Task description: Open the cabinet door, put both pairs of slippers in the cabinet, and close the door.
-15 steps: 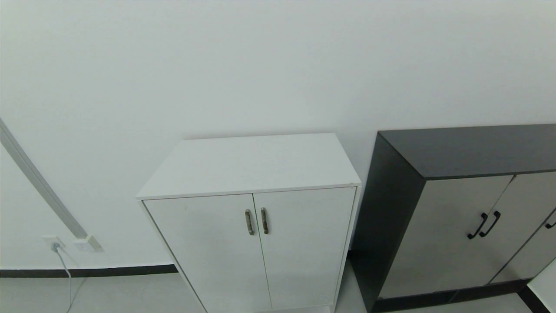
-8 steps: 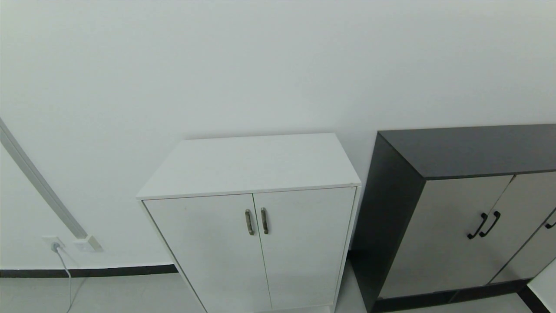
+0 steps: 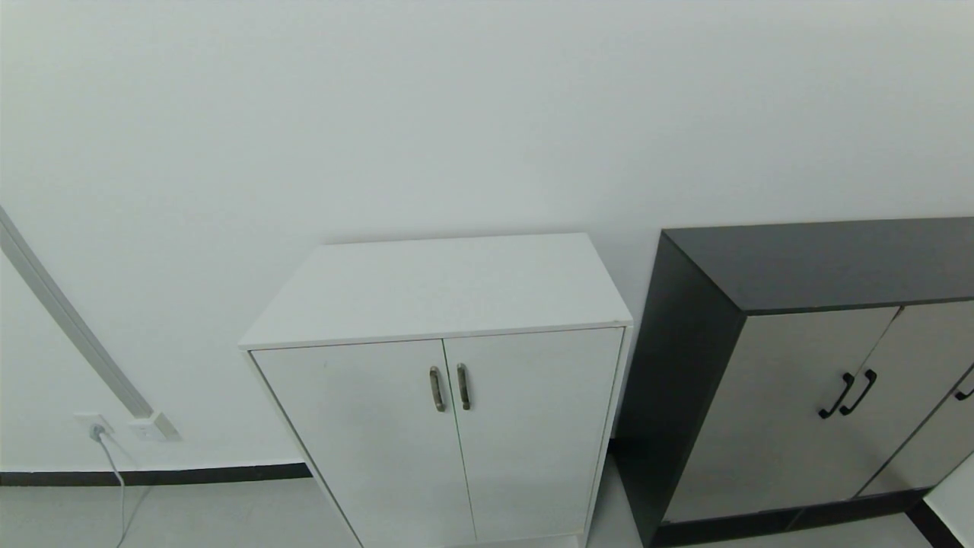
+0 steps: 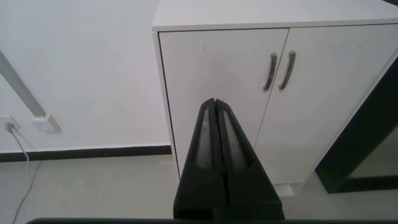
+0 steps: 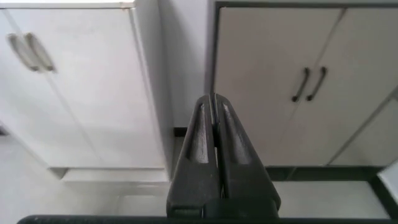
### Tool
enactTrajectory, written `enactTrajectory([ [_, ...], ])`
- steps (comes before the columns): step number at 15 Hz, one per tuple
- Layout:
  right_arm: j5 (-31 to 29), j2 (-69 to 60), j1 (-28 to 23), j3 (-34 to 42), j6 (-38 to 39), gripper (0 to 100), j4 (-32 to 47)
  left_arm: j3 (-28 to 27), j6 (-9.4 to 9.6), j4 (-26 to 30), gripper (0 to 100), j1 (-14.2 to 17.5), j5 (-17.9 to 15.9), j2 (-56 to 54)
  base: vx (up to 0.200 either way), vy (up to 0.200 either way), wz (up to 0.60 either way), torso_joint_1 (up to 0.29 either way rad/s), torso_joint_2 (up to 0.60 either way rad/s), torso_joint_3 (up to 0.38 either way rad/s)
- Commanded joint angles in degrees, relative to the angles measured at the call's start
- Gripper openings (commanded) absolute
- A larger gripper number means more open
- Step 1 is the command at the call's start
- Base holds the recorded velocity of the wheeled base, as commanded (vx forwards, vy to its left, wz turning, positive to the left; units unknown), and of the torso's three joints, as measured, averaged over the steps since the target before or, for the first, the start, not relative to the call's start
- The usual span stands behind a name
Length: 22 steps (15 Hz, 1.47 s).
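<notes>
While the white cabinet sits shut, left hand and right hand each pressed together.

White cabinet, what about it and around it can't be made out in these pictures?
1. Inside of the white cabinet: hidden behind its shut doors, every view.
2. Its base: cut off by the head view's lower edge; the shut left claw covers part of it in the left wrist view.
3. Black cabinet: right end beyond the head view's edge; right claw hides part of its foot in the right wrist view.
</notes>
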Motion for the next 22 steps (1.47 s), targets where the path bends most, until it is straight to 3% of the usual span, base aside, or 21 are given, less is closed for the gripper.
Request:
enactTrajectory([
  [1, 0.06, -1.22, -0.61, 0.11, 0.18, 0, 0.06, 0.01, -0.05, -0.01, 0, 0.0, 0.01, 0.02, 0.0, 0.0, 0.0, 0.0, 0.0, 0.0],
  [8, -0.03, -3.85, 0.71, 0.11, 2.21, 0, -0.02, 0.01, -0.05, -0.01, 0, 0.0, 0.01, 0.02, 0.0, 0.0, 0.0, 0.0, 0.0, 0.0],
  [10, -0.82, -3.85, 0.71, 0.11, 6.42, 0, -0.38, 0.01, -0.05, -0.01, 0, 0.0, 0.01, 0.02, 0.0, 0.0, 0.0, 0.0, 0.0, 0.0],
  [12, -4.51, -3.85, 0.71, 0.11, 7.04, 0, -0.64, 0.01, -0.05, -0.01, 0, 0.0, 0.01, 0.02, 0.0, 0.0, 0.0, 0.0, 0.0, 0.0],
  [22, -4.69, -3.85, 0.62, 0.11, 6.95, 0, -0.73, 0.01, -0.05, -0.01, 0, 0.0, 0.01, 0.02, 0.0, 0.0, 0.0, 0.0, 0.0, 0.0],
])
